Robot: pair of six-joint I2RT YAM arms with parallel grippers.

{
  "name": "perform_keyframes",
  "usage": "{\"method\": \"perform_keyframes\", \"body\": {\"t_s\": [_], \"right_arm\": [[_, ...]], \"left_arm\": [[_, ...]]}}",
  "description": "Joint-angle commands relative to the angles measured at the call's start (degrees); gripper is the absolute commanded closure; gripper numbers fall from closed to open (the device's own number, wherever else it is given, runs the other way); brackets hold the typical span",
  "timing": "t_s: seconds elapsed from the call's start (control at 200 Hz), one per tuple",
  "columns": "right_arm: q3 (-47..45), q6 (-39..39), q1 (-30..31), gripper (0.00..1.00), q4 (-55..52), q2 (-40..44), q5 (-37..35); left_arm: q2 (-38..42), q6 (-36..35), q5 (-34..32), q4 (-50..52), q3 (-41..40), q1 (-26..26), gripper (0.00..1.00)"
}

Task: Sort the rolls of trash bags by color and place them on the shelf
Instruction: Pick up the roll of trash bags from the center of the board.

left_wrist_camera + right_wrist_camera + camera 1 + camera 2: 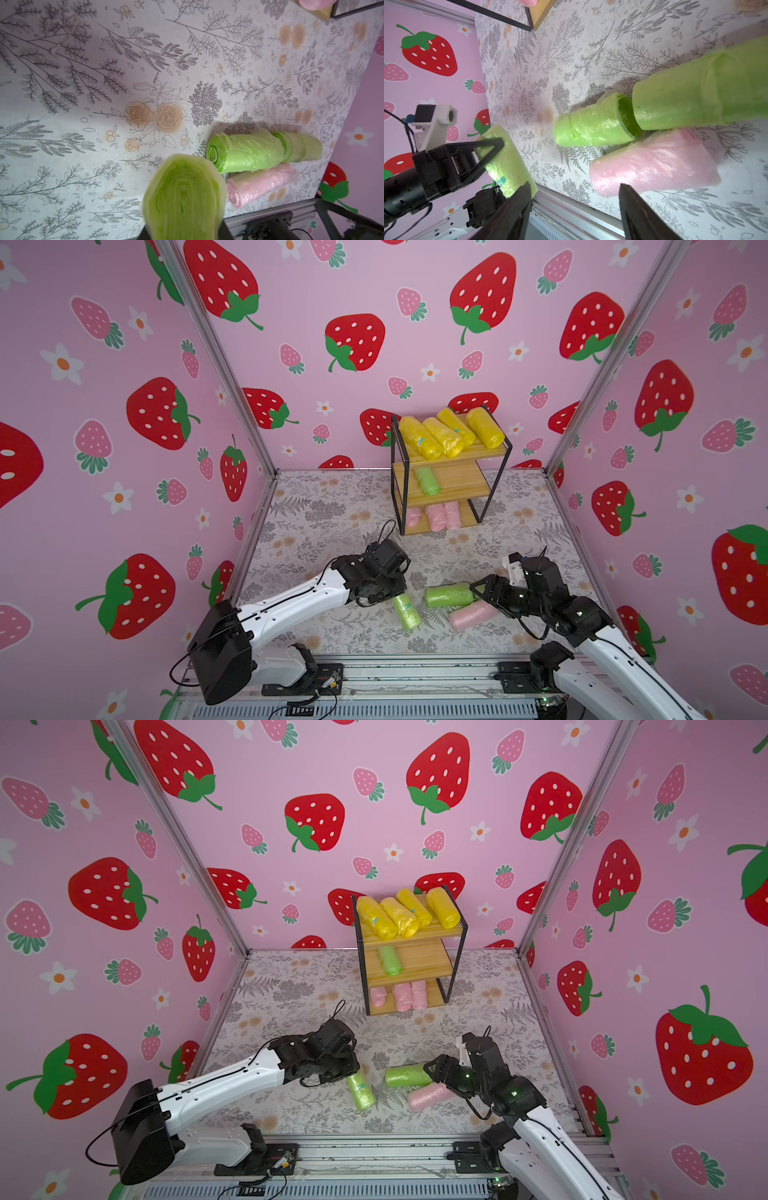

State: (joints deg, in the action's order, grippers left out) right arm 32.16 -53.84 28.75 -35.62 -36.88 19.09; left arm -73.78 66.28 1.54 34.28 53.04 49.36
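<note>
My left gripper (392, 596) is shut on a light green roll (407, 612), low over the mat near the front; the roll's end (182, 199) fills the bottom middle of the left wrist view, and a finger (492, 145) presses its side. Two more green rolls (591, 124) (695, 93) lie end to end beside a pink roll (473, 615). My right gripper (575, 186) stands open just before the pink roll (654, 162), holding nothing. The shelf (490, 485) at the back holds several yellow rolls (451, 433) on top, one green roll (428, 481) in the middle and three pink rolls (436, 517) at the bottom.
Strawberry-printed walls (124, 406) close in the floral mat (316, 514) on three sides. A metal rail (415, 676) with both arm bases runs along the front edge. The shelf's black wire frame (500, 15) stands beyond the loose rolls.
</note>
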Motion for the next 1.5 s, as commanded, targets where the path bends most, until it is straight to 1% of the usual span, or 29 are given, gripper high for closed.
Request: {"method": "perform_keyframes", "body": {"t_s": [0.0, 0.11, 0.14, 0.165, 0.205, 0.36, 0.45, 0.455, 0.485, 0.58, 0.755, 0.935, 0.96, 1.016, 1.031, 1.071, 1.081, 1.211, 1.301, 1.426, 1.446, 1.496], "right_arm": [[2.12, 0.87, 0.72, 0.28, -1.6, 0.13, 1.33], [2.62, 0.76, 1.83, 0.27, -1.61, 0.32, 2.04], [2.82, 0.74, 2.34, 0.26, -1.77, 0.17, 2.12], [3.02, 0.59, 2.78, 0.22, -1.87, -0.05, 2.01], [3.44, 0.67, 4.1, 0.2, -2.32, -0.6, 1.88], [4.7, -0.17, 10.52, 0.18, -3.3, -3.06, -1.89], [4.28, -1.79, 13.7, 0.17, -1.29, -3.95, -3.12], [4.17, -1.96, 14.05, 0.17, -1.03, -4.04, -3.3], [3.69, -2.62, 14.84, 0.16, -0.07, -4.2, -3.65], [2.19, -4.63, 16.93, 0.16, 3.41, -4.64, -4.11], [1.49, -5.5, 19.23, 0.15, 6.39, -6.52, -4.64], [4.19, -4.48, 19.95, 0.15, 6.09, -8.1, -4.51], [4.82, -4.3, 20.03, 0.11, 5.92, -8.19, -4.61], [6.15, -4.08, 20.66, 0.09, 5.91, -8.43, -4.84], [6.51, -4.12, 20.91, 0.06, 6.07, -8.46, -5.05], [7.08, -4.25, 21.46, 0.04, 6.73, -8.54, -5.35], [7.25, -4.36, 21.59, 0.01, 6.88, -8.62, -5.44], [6.94, -7.17, 23.8, 0.01, 11.83, -9.0, -6.33], [5.05, -9.94, 26.53, 0.01, 16.95, -9.3, -8.87], [2.49, -12.62, 30.51, 0.01, 25.0, -11.53, -11.27], [2.3, -12.93, 31.19, 0.01, 26.26, -12.19, -11.47], [2.24, -13.28, 32.74, 0.01, 28.34, -14.14, -11.88]], "left_arm": [[2.8, 2.32, 0.49, -1.37, -1.58, 0.12, 1.0], [5.35, 4.39, 1.93, -4.89, -3.48, 0.14, 1.0], [5.88, 4.94, 2.43, -6.01, -4.0, 0.12, 1.0], [6.24, 5.35, 2.73, -6.88, -4.41, 0.12, 1.0], [6.57, 6.03, 3.25, -8.28, -4.93, 0.11, 1.0], [6.41, 8.03, 5.87, -13.06, -5.75, 0.09, 1.0], [6.19, 8.69, 5.93, -14.74, -6.0, 0.06, 1.0], [6.19, 8.69, 6.72, -14.8, -6.05, 0.09, 1.0], [6.23, 8.87, 7.7, -15.15, -6.19, 0.05, 1.0], [6.77, 9.64, 7.95, -16.11, -7.1, 0.08, 1.0], [8.75, 11.13, 7.32, -17.34, -8.96, 0.05, 1.0], [10.17, 11.02, 7.31, -17.88, -8.76, 0.06, 1.0], [10.38, 11.13, 7.42, -18.23, -8.82, 0.08, 1.0], [11.01, 11.73, 7.55, -19.92, -9.29, 0.04, 1.0], [11.14, 11.94, 7.59, -20.55, -9.61, 0.03, 1.0], [11.65, 12.7, 7.64, -22.27, -10.33, 0.06, 1.0], [11.8, 12.92, 7.63, -22.86, -10.57, 0.04, 1.0], [13.75, 16.0, 7.5, -29.63, -14.21, 0.04, 1.0], [14.87, 18.16, 6.9, -33.51, -16.44, 0.03, 1.0], [16.15, 19.13, 6.67, -34.28, -17.33, 0.01, 1.0], [16.39, 19.27, 5.06, -34.34, -17.47, 0.03, 1.0], [16.91, 19.64, 4.6, -34.46, -17.83, 0.03, 1.0]]}}
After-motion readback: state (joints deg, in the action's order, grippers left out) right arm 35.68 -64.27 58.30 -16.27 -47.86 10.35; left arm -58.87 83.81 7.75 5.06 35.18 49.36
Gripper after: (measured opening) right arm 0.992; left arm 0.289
